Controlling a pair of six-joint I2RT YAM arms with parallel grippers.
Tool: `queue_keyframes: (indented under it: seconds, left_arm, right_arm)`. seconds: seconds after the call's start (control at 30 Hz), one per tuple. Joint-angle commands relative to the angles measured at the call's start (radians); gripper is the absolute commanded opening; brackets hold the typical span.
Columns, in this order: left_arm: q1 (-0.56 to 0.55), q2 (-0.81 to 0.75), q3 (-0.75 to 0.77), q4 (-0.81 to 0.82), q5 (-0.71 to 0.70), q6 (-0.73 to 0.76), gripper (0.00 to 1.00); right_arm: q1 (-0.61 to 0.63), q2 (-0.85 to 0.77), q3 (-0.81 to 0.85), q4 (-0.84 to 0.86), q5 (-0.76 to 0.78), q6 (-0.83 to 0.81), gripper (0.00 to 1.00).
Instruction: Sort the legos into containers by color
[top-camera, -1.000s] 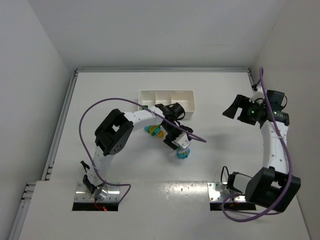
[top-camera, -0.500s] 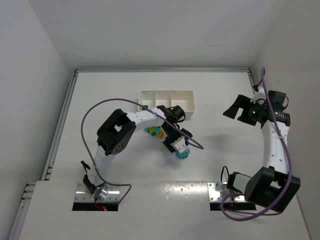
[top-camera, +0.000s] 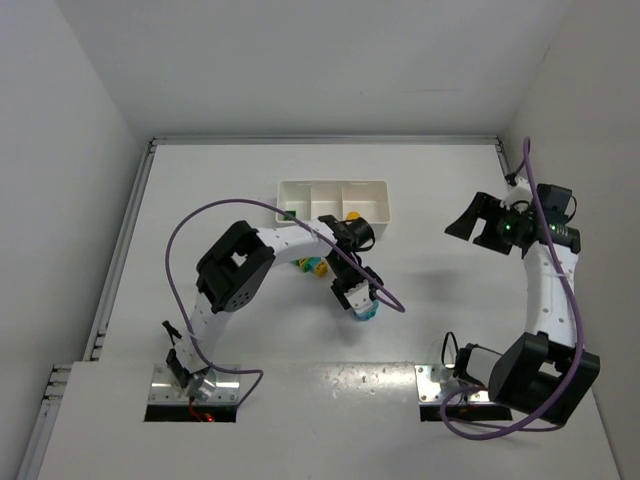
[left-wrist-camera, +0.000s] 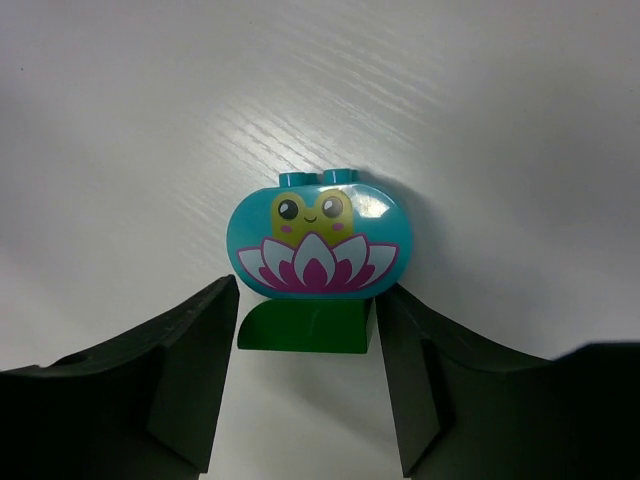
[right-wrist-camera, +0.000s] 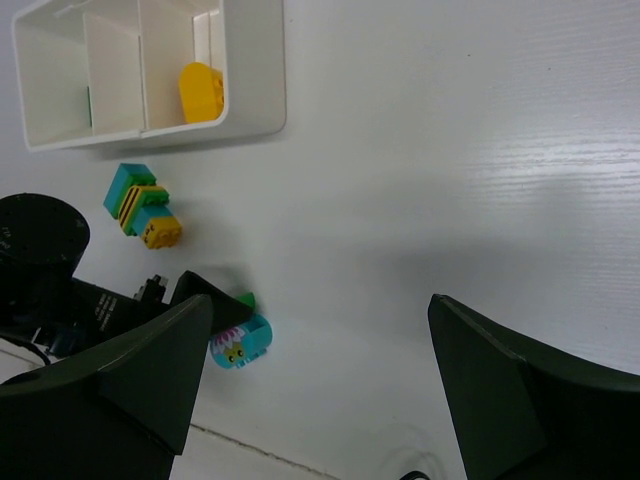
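Left end effector (left-wrist-camera: 305, 320), jaws spread, flanks the green brick (left-wrist-camera: 305, 328) under the cyan brick (left-wrist-camera: 318, 238), poised to grip; right end effector (right-wrist-camera: 320, 380), jaws wide, hangs aside.

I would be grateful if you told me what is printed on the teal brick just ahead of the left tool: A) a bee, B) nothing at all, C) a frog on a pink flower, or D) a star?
C: the left wrist view shows the teal brick bearing a smiling frog above pink and white petals, while the green brick next to it sits between the fingers of the left tool.
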Motion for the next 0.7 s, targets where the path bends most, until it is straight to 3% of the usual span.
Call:
queue_keyframes:
  seconds: [0.0, 0.23, 0.33, 0.4, 0.47, 0.6, 0.67]
  left_arm:
    - [-0.011, 0.005, 0.023, -0.015, 0.036, 0.012, 0.62]
    - [0.01, 0.015, 0.043, -0.015, 0.007, -0.098, 0.44]
    - [0.039, 0.015, 0.043, 0.008, 0.016, -0.204, 0.36]
    - [0.07, -0.027, 0.01, 0.063, 0.04, -0.363, 0.3]
    - [0.09, -0.074, -0.04, 0.219, 0.041, -0.5, 0.27]
    - [0.121, -0.249, -0.266, 0.574, -0.031, -0.915, 0.23]
    - [0.121, -0.338, -0.319, 0.704, -0.091, -1.006, 0.23]
  right_arm:
    - [-0.006, -0.018, 0.001, 0.006, -0.035, 0.007, 0.89]
    - [-0.006, 0.002, 0.001, 0.006, -0.076, -0.003, 0.89]
    - [-0.006, 0.033, 0.001, -0.016, -0.197, -0.015, 0.89]
    - [0.016, 0.057, -0.017, -0.016, -0.353, -0.038, 0.89]
    - [0.026, 0.077, -0.053, -0.016, -0.52, -0.038, 0.89]
    - [0.073, 0.131, -0.088, 0.015, -0.648, -0.004, 0.89]
    - [0.115, 0.162, -0.088, 0.026, -0.716, -0.004, 0.89]
